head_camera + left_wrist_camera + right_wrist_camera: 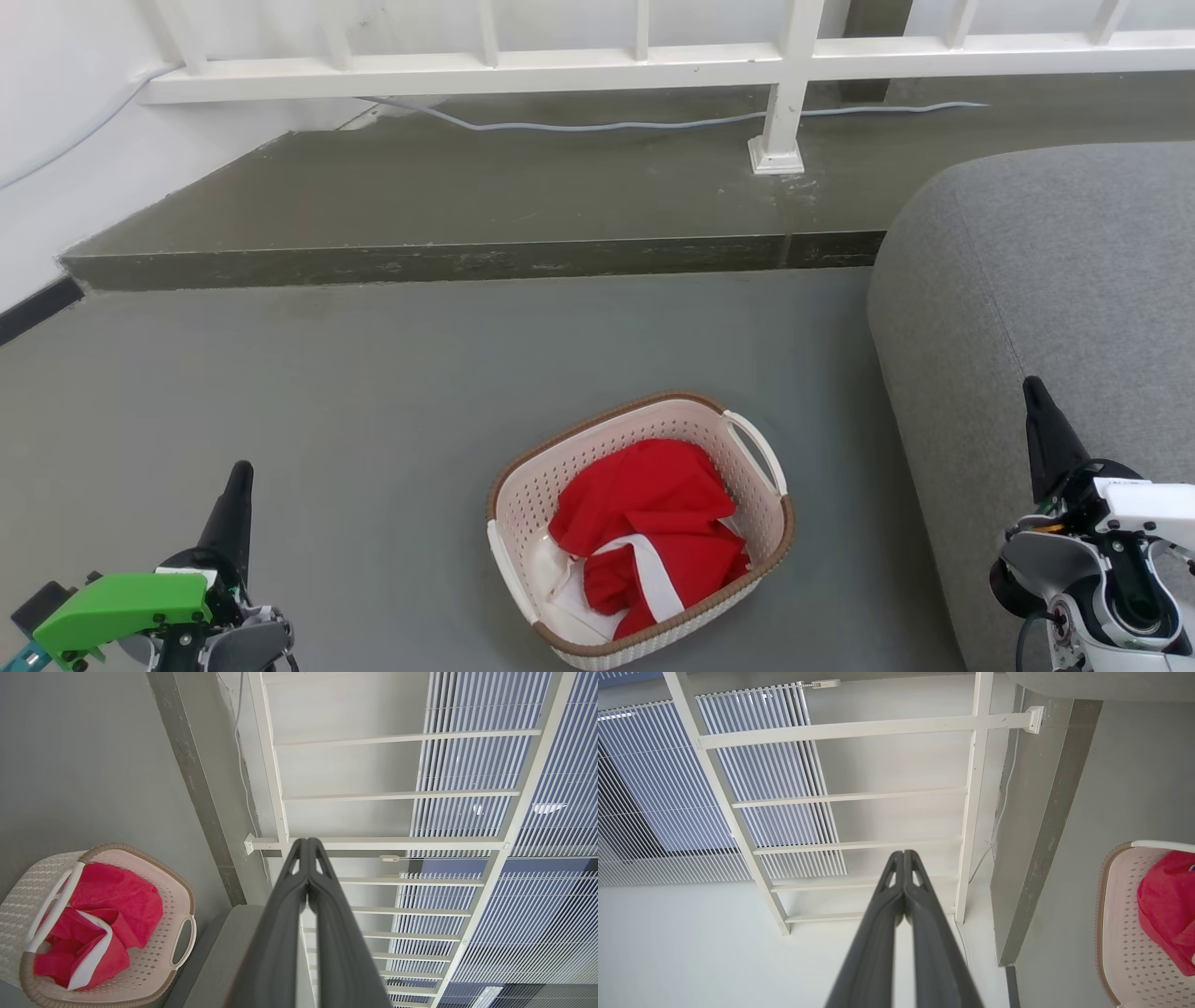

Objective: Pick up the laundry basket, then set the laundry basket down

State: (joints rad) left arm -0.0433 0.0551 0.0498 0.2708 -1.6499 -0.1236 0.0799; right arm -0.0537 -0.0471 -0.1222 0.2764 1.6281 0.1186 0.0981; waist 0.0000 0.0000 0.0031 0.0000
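Left end effector (239, 485) and right end effector (1039, 415), both pressed together, flank the laundry basket (551, 481); I'd spread them before reaching its handles (758, 455).

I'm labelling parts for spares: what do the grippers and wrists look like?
The left gripper and right gripper have long, dark, tapered fingers. The left wrist carries a bright green cover; the right a white housing over grey joints.

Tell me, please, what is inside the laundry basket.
The laundry basket holds a crumpled red garment with white trim, partly over some white fabric. They cover most of the basket's floor; anything underneath is hidden.
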